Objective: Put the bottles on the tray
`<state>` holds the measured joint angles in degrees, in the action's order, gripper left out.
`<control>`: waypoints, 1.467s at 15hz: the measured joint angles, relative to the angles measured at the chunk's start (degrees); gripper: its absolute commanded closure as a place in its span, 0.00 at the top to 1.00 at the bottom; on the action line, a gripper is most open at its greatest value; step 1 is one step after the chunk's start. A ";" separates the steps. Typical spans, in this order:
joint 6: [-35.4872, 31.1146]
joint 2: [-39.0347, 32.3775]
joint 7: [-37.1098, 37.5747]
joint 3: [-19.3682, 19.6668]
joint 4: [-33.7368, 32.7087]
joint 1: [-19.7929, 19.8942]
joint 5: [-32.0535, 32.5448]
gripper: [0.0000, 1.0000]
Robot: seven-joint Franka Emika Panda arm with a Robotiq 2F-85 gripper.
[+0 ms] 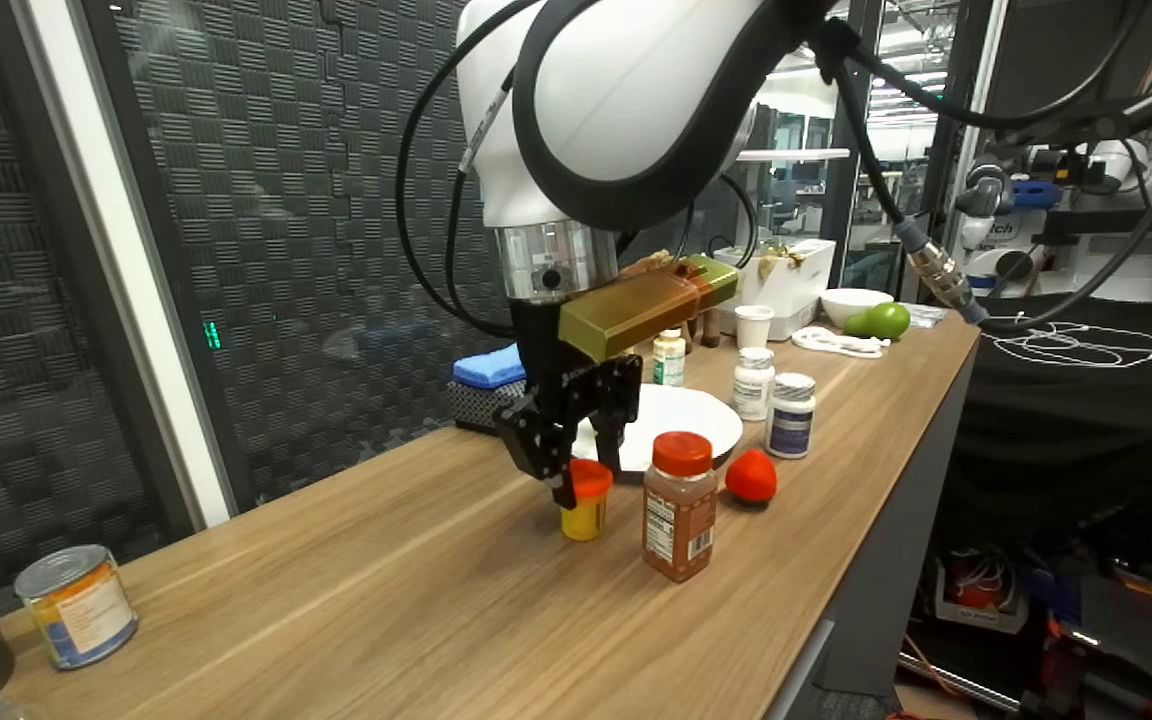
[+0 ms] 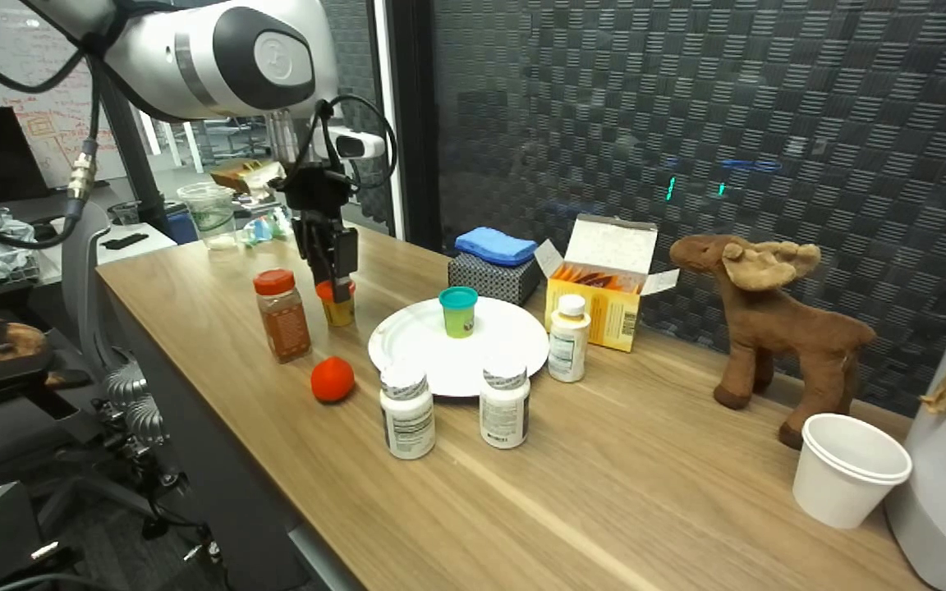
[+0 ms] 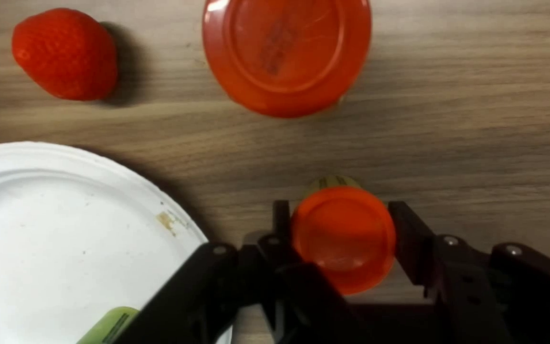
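Tool [image 3: 341, 224] clamped on the orange-lidded tub [image 1: 584, 518], fingers [image 3: 407, 243] against both sides of the lid in the wrist view. Tub is off the plate [image 2: 395, 349], just left of it in an exterior view. Crowding it: red-capped spice bottle [image 1: 674, 535], upright on the tabletop [image 1: 386, 580], near right of the tub in an exterior view. Red strawberry-shaped piece [image 3: 67, 55] between that and the blue-labelled white bottle [image 1: 790, 420]; second white bottle [image 2: 504, 414] next along the rim. Third white bottle [image 2: 568, 341] right of the plate, beside the yellow box [image 2: 614, 316]. Wrist view catches only part of the green tub [image 2: 459, 318]; an exterior view has it whole, standing on the plate. Tin can [image 1: 86, 615] at near left shows in an exterior view only.
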<state>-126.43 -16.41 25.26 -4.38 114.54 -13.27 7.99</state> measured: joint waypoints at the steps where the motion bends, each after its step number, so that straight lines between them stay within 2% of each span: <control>1: -0.05 0.07 0.13 0.06 -0.01 0.02 0.00 0.29; 6: -0.63 3.40 1.69 1.78 0.14 1.07 0.00 0.29; 12: -0.57 9.17 3.45 4.95 1.17 5.78 0.41 0.29; 22: -0.96 6.46 4.06 6.99 0.18 11.72 0.20 0.29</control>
<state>-127.39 -9.95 29.33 2.61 114.72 -1.55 8.19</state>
